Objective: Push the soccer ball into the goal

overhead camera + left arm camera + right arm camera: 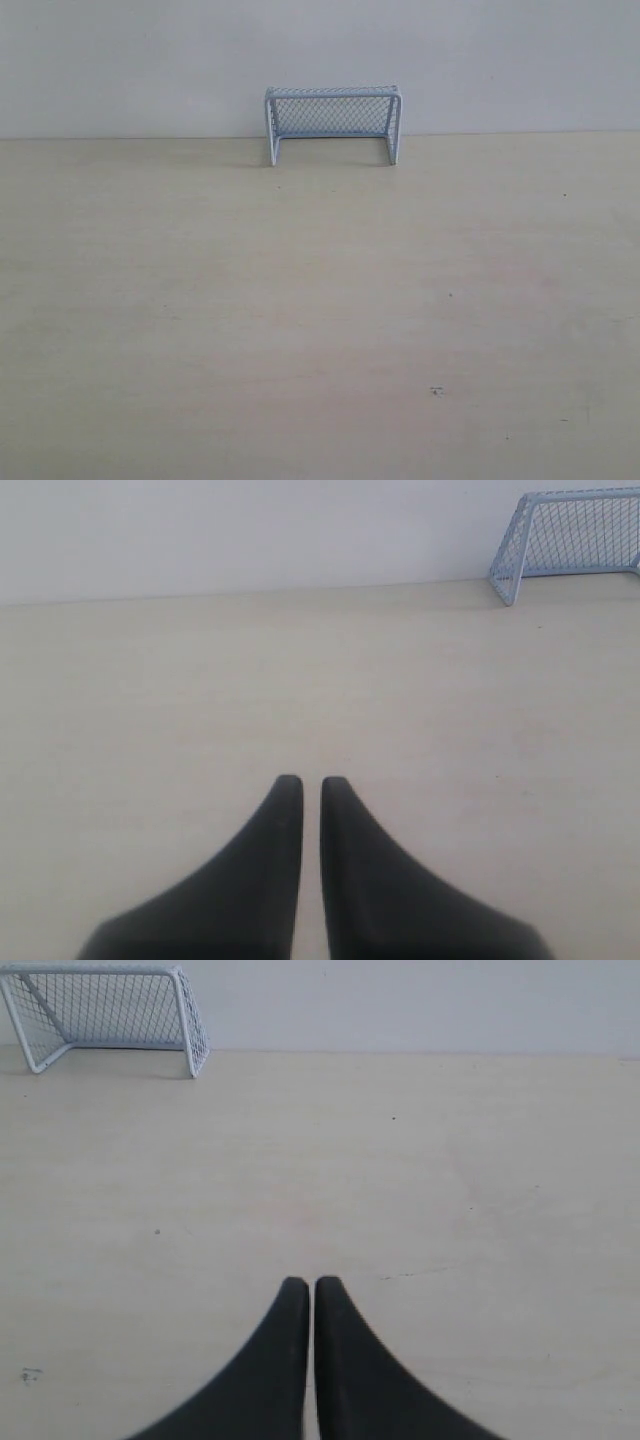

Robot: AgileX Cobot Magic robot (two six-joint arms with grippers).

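Note:
The goal [333, 124], a pale blue-white frame with mesh netting, stands at the far edge of the table against the wall, its mouth facing the near side. It also shows in the left wrist view [567, 540] and the right wrist view [105, 1015]. No soccer ball shows in any view. My left gripper [311, 780] hangs over bare table with its black fingers nearly together and nothing between them. My right gripper [311, 1281] is likewise shut and empty over the tabletop. Neither gripper appears in the exterior view.
The pale wooden table [320, 320] spreads wide in front of the goal, marked only by a few small dark specks [436, 390]. A white wall [320, 50] rises right behind the goal.

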